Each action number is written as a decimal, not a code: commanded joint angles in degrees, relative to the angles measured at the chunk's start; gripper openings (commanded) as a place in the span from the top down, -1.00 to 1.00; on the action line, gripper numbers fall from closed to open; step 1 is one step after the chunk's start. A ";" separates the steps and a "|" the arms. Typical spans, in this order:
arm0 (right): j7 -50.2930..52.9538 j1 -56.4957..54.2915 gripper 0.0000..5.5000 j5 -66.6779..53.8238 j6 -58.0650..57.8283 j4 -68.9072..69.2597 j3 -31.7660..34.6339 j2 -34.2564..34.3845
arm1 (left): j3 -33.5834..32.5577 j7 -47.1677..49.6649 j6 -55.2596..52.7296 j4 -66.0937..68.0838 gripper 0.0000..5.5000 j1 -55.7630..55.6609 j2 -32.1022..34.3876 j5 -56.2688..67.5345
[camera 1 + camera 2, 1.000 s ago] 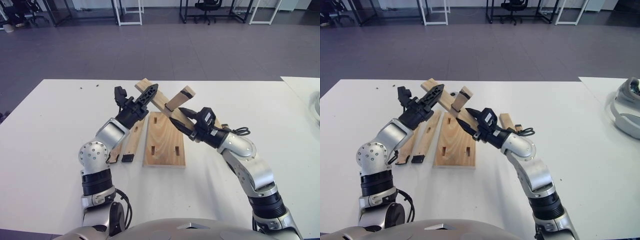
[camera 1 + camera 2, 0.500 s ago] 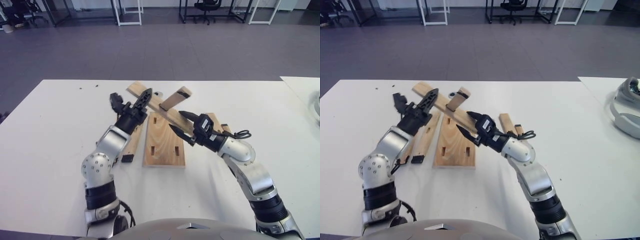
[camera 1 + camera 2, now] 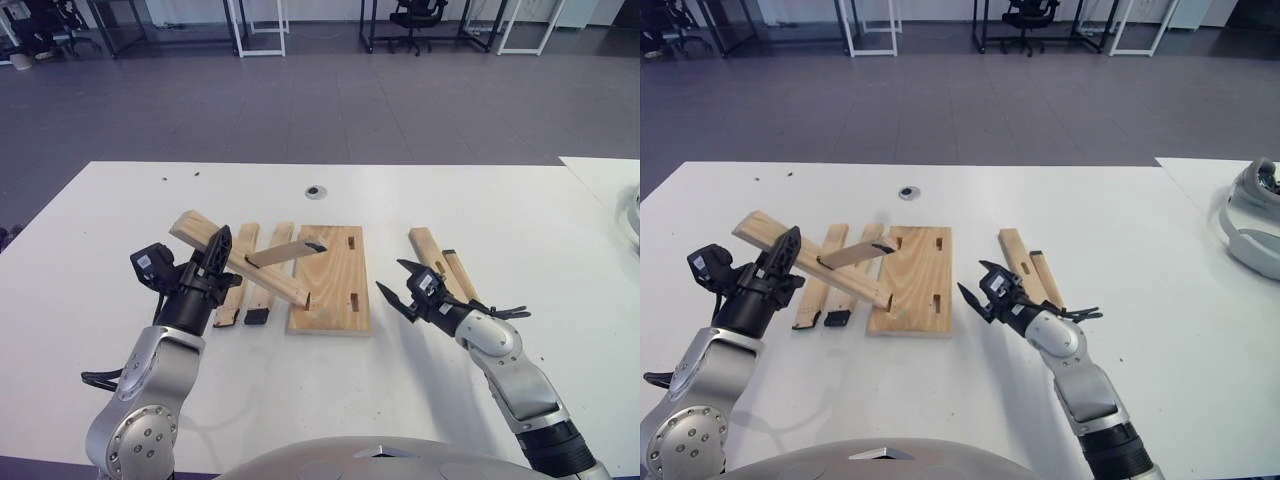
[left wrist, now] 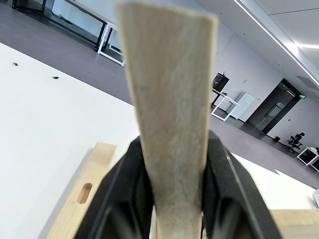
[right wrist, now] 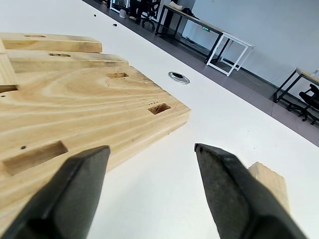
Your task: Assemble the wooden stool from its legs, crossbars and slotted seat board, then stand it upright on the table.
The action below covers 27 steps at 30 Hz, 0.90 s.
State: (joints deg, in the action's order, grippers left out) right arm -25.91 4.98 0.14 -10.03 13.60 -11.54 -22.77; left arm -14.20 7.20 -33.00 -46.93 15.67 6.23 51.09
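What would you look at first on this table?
The left pincer catches the eye first: on the left side of the table it grips a slanted wooden leg with a crossbar sticking out of it. In the middle lies the flat seat board with its slots. Just to its right, the right pincer hangs open and empty.

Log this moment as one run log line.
left claw: shut on leg with crossbar, tilted | right claw: open, empty, right of seat board | seat board: flat on table | assembly: not done
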 commanded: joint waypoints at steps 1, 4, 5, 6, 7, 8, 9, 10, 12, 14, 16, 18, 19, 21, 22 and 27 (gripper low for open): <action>0.74 0.75 -0.15 0.85 0.28 -0.26 -0.84 1.28 | 1.11 3.77 -1.71 -1.79 0.63 2.01 -0.56 2.69; 0.79 1.08 -0.15 1.12 0.40 -0.35 -0.87 1.37 | 1.73 5.20 -2.54 -2.65 0.63 3.20 0.95 1.71; 0.82 1.19 -0.15 1.16 0.40 -0.36 -0.72 1.30 | 2.17 5.53 -2.75 -2.74 0.63 3.69 1.41 0.77; 0.93 1.19 -0.15 1.23 0.41 -0.39 -0.51 1.26 | 2.83 5.85 -2.88 -2.67 0.63 4.11 1.81 -0.52; 1.06 1.03 -0.15 1.39 0.42 -0.37 -0.40 1.25 | 3.74 6.06 -2.98 -2.40 0.63 4.24 2.65 -2.69; 1.17 0.79 -0.15 1.45 0.35 -0.31 -0.35 1.37 | 5.22 6.26 -3.44 -1.77 0.63 3.90 3.86 -5.59; 1.26 0.57 -0.15 1.49 0.31 -0.38 -0.42 1.55 | 8.04 6.40 -4.65 -0.60 0.63 3.14 6.10 -9.79; 1.43 0.43 -0.15 1.81 0.32 -0.73 -0.55 1.64 | 11.34 6.33 -5.38 0.55 0.63 2.33 8.51 -14.43; 1.73 0.17 -0.15 2.18 0.26 -1.42 -0.38 1.70 | 16.59 5.82 -5.59 2.01 0.63 1.74 12.22 -21.73; 1.99 -0.31 -0.15 2.74 0.27 -1.88 -0.11 1.50 | 19.42 5.44 -5.31 3.17 0.63 1.56 13.42 -25.39; 2.08 -0.65 -0.15 3.47 0.42 -2.07 -0.19 1.27 | 20.71 5.20 -5.96 3.01 0.62 1.20 13.54 -26.63; 2.01 -0.44 -0.15 3.54 0.41 -1.89 -0.20 1.36 | 19.51 5.12 -6.94 1.85 0.62 1.72 12.10 -24.89; 1.90 -0.27 -0.15 3.63 0.47 -1.96 -0.39 1.41 | 17.60 5.64 -8.01 0.99 0.62 1.96 10.70 -21.86; 0.71 -0.06 -0.15 5.04 0.85 -2.73 -2.44 0.62 | 12.62 7.26 -10.95 -0.95 0.62 0.09 8.81 -14.41; 0.12 0.08 -0.15 5.53 0.89 -3.27 -3.49 0.49 | 10.37 8.10 -12.56 -1.49 0.62 -2.23 8.72 -11.37; 0.33 -0.84 -0.15 6.24 0.83 -4.66 -5.30 1.61 | 2.47 13.88 -19.91 -1.90 0.62 -10.81 9.59 0.46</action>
State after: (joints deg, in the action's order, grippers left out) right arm -25.75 5.16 5.79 -9.58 9.65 -16.63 -21.46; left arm -10.12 18.19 -47.34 -50.63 4.73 14.44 49.26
